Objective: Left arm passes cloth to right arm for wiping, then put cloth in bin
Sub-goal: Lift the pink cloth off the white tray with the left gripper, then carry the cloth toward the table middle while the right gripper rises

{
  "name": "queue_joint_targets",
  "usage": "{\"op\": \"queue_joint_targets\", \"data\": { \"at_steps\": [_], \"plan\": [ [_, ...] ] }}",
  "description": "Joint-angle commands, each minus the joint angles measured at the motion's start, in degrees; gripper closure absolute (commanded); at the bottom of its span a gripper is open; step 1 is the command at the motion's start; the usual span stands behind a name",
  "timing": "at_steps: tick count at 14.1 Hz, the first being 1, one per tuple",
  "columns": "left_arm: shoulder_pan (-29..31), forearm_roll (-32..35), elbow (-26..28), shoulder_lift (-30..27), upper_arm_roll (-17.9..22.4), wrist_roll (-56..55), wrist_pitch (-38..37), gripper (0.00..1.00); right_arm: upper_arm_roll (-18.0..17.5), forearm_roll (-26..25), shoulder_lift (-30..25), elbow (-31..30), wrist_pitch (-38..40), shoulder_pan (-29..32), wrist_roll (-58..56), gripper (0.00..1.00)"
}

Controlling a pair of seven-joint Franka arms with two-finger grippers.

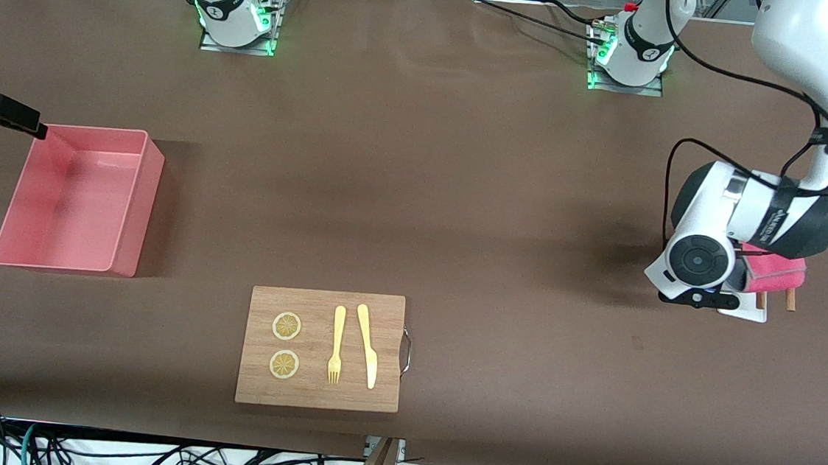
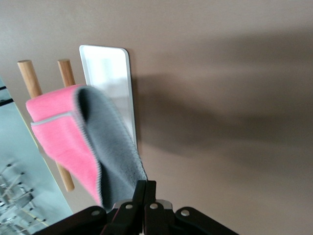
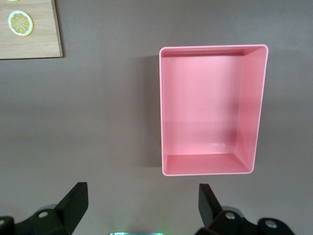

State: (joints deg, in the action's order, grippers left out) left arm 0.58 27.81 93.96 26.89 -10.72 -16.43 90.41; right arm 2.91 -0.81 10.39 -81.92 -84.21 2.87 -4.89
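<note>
The crimson-pink cloth with its grey reverse hangs over a small wooden-rod rack at the left arm's end of the table. My left gripper is low beside it, mostly hidden under its own wrist. In the left wrist view the cloth has a grey flap lifted toward my left gripper, whose fingers are shut on the flap's edge. The pink bin stands empty at the right arm's end. My right gripper hovers open by the bin's corner; the right wrist view shows this gripper over bare table beside the bin.
A wooden board lies near the table's front edge, with two lemon slices, a fork and a knife. A small white tray sits under the rack's wooden rods.
</note>
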Motion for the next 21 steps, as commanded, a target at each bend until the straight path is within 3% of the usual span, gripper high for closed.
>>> {"op": "queue_joint_targets", "data": {
  "at_steps": [1,7,10,13,16,21],
  "plan": [
    [0.7,-5.4,-4.1,-3.9,0.0,6.9,-5.4,1.00,-0.3,0.0,0.9,-0.1,-1.1,0.0,-0.8,0.00],
    [4.3,-28.7,-16.8,-10.3,0.4,7.8,-17.4,1.00,-0.5,-0.2,6.5,0.0,-4.8,-1.4,-0.6,0.00],
    [4.3,-38.5,-17.1,-12.5,-0.2,6.6,-17.6,1.00,-0.4,-0.6,8.2,-0.4,-7.2,-4.0,0.1,0.00],
    [2.7,-48.9,-21.6,-12.0,-0.8,-2.3,-17.4,1.00,-0.4,-0.2,10.9,-0.4,-7.7,-4.6,0.2,0.00],
    [-0.9,-55.8,-22.2,-11.3,-1.3,-5.3,-13.0,1.00,-0.6,2.7,11.8,-0.3,-7.9,-5.8,3.8,0.00],
    [-9.9,-59.9,-22.3,-9.0,-2.0,-5.8,-2.4,1.00,-1.0,11.1,12.1,-0.2,-11.5,-10.9,21.5,0.00]
  ]
}}
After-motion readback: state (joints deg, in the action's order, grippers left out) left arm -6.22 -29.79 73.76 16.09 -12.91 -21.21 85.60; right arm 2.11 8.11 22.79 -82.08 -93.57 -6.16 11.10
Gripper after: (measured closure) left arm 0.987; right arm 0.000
